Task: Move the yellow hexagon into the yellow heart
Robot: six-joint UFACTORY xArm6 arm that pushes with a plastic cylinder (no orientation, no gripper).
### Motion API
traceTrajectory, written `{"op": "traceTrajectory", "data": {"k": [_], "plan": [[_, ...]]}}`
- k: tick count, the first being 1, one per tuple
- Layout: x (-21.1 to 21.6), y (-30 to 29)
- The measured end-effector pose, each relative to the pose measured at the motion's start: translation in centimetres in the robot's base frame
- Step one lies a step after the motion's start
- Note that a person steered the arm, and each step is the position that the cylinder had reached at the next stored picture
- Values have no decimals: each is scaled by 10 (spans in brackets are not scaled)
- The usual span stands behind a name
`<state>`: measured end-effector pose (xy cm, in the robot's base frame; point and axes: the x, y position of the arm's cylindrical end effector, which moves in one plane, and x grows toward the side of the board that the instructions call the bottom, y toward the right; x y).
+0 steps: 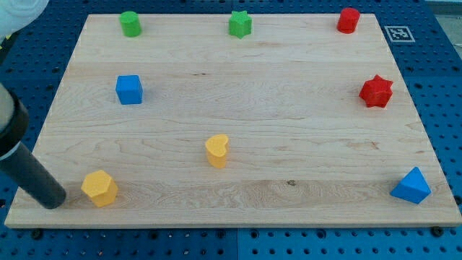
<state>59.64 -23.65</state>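
The yellow hexagon lies near the board's bottom-left corner. The yellow heart stands near the board's middle, to the right of the hexagon and a little higher in the view. My rod comes in from the view's left edge, and my tip rests on the board just left of the yellow hexagon, with a small gap between them.
The wooden board also holds a blue cube at the left, a green cylinder and a green star at the top, a red cylinder at top right, a red star at the right, and a blue triangle at bottom right.
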Motion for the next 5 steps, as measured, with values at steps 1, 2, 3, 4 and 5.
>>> {"op": "traceTrajectory", "data": {"k": [1, 2, 3, 4, 5], "plan": [[-2, 39], [-9, 69], [-20, 91], [-34, 110], [-46, 130]]}}
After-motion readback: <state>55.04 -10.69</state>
